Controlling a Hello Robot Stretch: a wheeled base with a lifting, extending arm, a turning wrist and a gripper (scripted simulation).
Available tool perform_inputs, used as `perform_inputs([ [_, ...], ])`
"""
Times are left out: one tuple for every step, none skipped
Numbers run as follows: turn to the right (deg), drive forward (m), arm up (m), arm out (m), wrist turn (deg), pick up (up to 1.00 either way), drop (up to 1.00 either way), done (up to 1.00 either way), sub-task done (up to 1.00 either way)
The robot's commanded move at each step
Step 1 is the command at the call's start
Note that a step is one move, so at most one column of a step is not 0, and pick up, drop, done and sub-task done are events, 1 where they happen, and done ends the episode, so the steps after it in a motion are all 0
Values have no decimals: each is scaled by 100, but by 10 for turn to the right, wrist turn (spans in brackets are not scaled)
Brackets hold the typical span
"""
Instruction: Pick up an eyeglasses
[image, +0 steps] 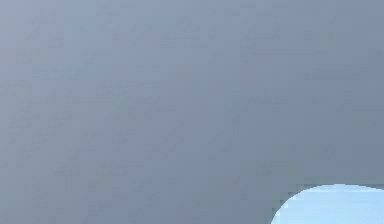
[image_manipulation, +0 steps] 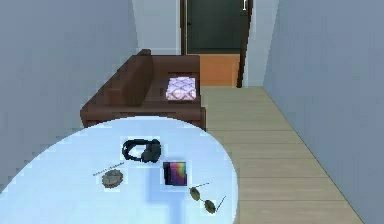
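A: Where are the eyeglasses (image_manipulation: 207, 203)?

B: On the table (image_manipulation: 60, 170), close to its rim at the arm side view's lower right. Two small round lenses, lying flat.

A: What else is on the table?

B: Headphones (image_manipulation: 142, 151) near the table's middle, a dark book (image_manipulation: 176, 173) just beside the glasses toward the middle, and a small round grey thing (image_manipulation: 112, 178) that I can't name. Past the table's far side stands a brown sofa (image_manipulation: 135, 92) with a patterned cushion (image_manipulation: 182, 88).

A: And ahead?

B: A grey wall (image: 150, 90), with the table's rim (image: 335, 208) at the forward view's lower right.

A: How does the gripper stand?

B: I cannot tell.

A: So which step is this?

B: I judge it to be the end of the approach. The base is parked alongside the table and the glasses sit about where the arm would reach out. The reach itself looks not yet begun.

A: What does the next move call for?

B: Probably raising the arm above the tabletop, extending it out to the glasses, then lowering gently. They are thin and flat, so the fingers must come down almost to the surface. The book is close, so the line should stay on the rim side of it.
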Motion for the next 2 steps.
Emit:
perform_inputs([
  [0, 0, 50, 0, 0, 0, 0, 0, 0],
  [0, 0, 32, 0, 0, 0, 0, 0, 0],
])
